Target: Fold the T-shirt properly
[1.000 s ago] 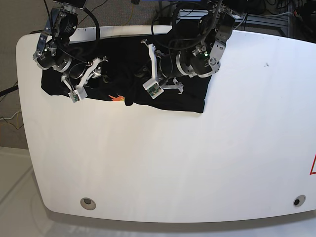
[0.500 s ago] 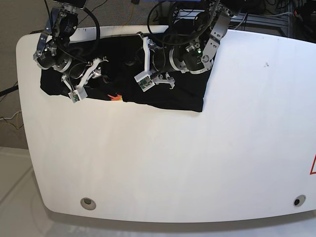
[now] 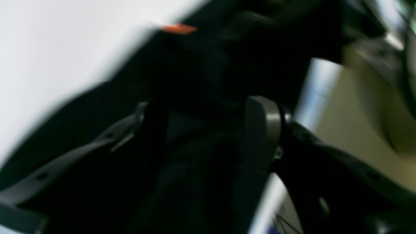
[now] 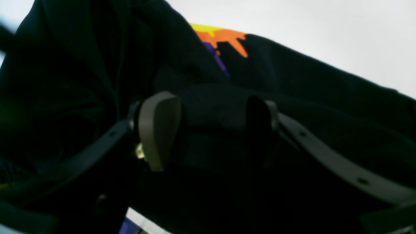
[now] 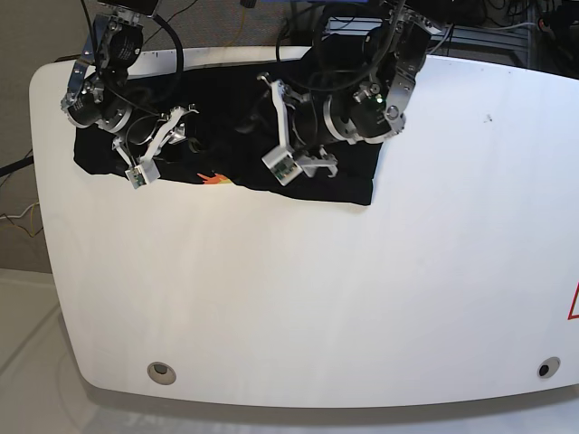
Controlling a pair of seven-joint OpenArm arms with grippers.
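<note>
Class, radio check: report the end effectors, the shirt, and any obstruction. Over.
Both end effectors, left and right, open over the shirt. Shirt bunched at the table's far edge, orange print showing. Nothing else on it. Over.

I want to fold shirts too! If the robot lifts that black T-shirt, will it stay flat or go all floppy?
Probably floppy: the T-shirt already lies in soft wrinkles and folds on the table. It would likely droop from wherever the right hand pinches it. It also looks light, being thin cloth.
</note>
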